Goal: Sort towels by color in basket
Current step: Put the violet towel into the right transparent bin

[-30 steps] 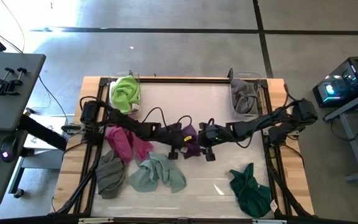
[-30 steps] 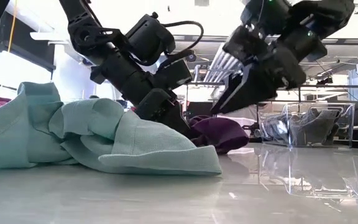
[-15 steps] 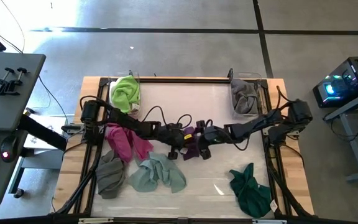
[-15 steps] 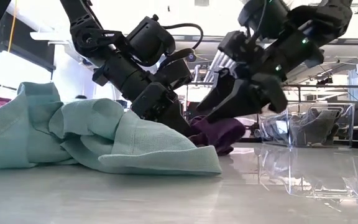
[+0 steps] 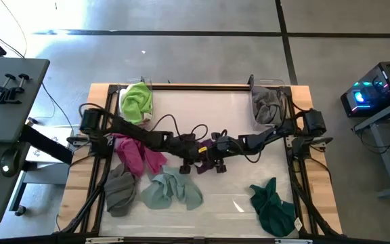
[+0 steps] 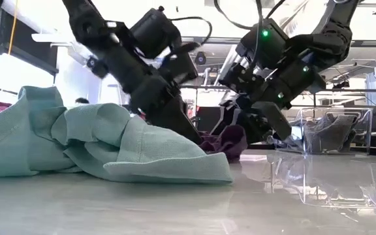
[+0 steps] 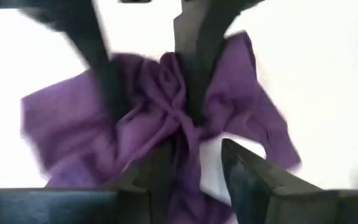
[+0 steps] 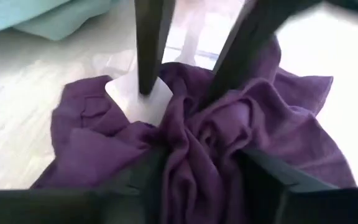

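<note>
- Purple towel (image 5: 207, 154) crumpled at the middle of the counter (image 5: 202, 108), between the two pincers.
- Left pincer (image 5: 193, 154) down on the purple towel from the left side, fingers apart with a bunched ridge of cloth (image 7: 173, 112) between them.
- Right pincer (image 5: 217, 153) down on the same towel from the right side, fingers (image 8: 263, 177) apart and set on both sides of a gathered fold (image 8: 197, 155).
- In each wrist view, the other arm's two dark fingers standing on the far part of the purple cloth.
- Lime green towel (image 5: 137, 102) in the clear bin at the far left corner; grey towel (image 5: 267, 106) in the clear bin (image 6: 335, 130) at the far right corner.
- Magenta towel (image 5: 134, 153) on the left part of the counter, under the left arm.
- Grey-brown towel (image 5: 119, 190) near the front left, just beside the mint towel (image 5: 171, 190).
- Dark green towel (image 5: 273, 207) near the front right, well apart from the others.
- In the low view, mint towel (image 6: 77, 147) large in front, purple towel (image 6: 224, 140) behind it under both arms.
</note>
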`<action>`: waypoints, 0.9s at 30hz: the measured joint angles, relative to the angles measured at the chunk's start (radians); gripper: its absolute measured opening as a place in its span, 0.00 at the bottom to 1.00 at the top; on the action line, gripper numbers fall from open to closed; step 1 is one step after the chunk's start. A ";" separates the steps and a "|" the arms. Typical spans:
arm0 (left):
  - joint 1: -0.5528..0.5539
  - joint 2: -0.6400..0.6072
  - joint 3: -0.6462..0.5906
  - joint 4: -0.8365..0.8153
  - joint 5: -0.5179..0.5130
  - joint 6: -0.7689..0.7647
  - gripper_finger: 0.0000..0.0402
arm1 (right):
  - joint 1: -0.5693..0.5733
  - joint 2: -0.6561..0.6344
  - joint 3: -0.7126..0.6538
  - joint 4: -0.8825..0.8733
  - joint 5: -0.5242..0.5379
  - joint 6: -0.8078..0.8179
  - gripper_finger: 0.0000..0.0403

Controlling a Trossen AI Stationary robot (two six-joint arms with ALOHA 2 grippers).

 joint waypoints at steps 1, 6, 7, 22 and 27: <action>-0.006 -0.027 0.000 -0.045 -0.024 -0.002 0.35 | 0.000 -0.005 0.000 -0.008 0.004 0.019 0.34; -0.051 -0.155 0.000 -0.273 -0.274 -0.063 0.38 | 0.020 -0.050 -0.001 -0.107 0.115 0.093 0.11; -0.059 -0.173 0.000 -0.299 -0.328 -0.087 0.38 | 0.025 -0.066 -0.001 -0.132 0.135 0.111 0.08; 0.009 0.058 -0.009 -0.020 -0.452 -0.240 0.34 | 0.042 -0.121 -0.008 -0.156 0.100 0.251 0.14; 0.030 0.132 -0.006 0.158 -0.372 -0.162 0.34 | 0.047 -0.121 -0.008 -0.121 0.104 0.213 0.21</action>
